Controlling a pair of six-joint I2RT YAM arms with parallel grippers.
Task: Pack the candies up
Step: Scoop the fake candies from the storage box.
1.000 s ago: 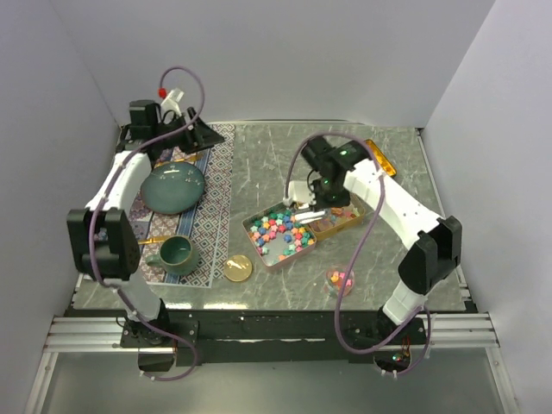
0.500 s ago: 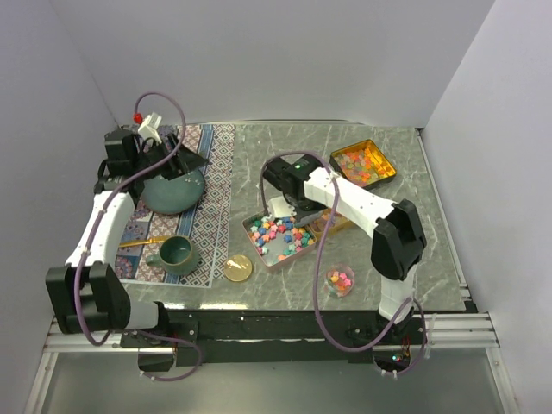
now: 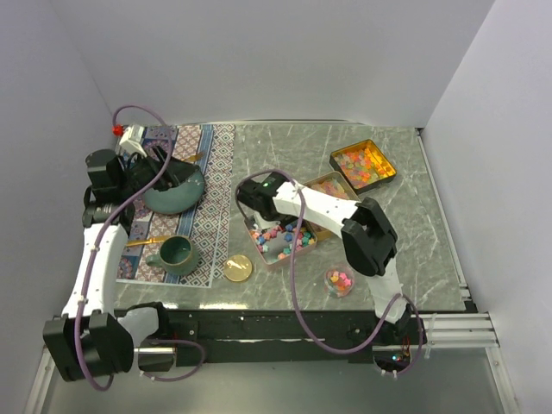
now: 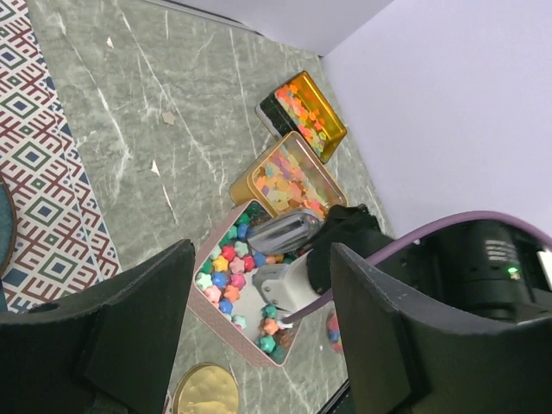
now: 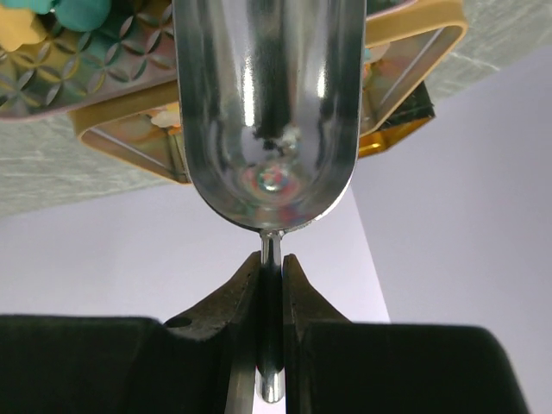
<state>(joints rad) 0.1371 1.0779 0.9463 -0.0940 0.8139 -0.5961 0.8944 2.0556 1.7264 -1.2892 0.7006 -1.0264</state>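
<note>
Steel scoop (image 5: 267, 112) pinched by its thin handle between the fingers of the right gripper (image 5: 271, 274), the jaws drawn narrow and tight on it. Scoop bowl sits low over the pink tin (image 4: 228, 328), at the end nearest the gold tin (image 4: 244, 175). Candies (image 4: 222, 269) lie heaped in the pink tin: small pastel stars, pink, blue, green, orange. More fill the gold tin just beside it and the orange-lined tin (image 4: 326, 102) farther back; a few sit in a small clear bowl (image 3: 329, 274) near the table's front edge. Left gripper (image 3: 166, 172) hangs well apart from all this, over the teal plate (image 3: 185, 197) on the patterned mat (image 3: 216, 172), fingers spread wide, nothing between them. Teal cup (image 3: 177, 253) on the mat's near end; round gold lid (image 3: 238, 268) just beside the pink tin.
</note>
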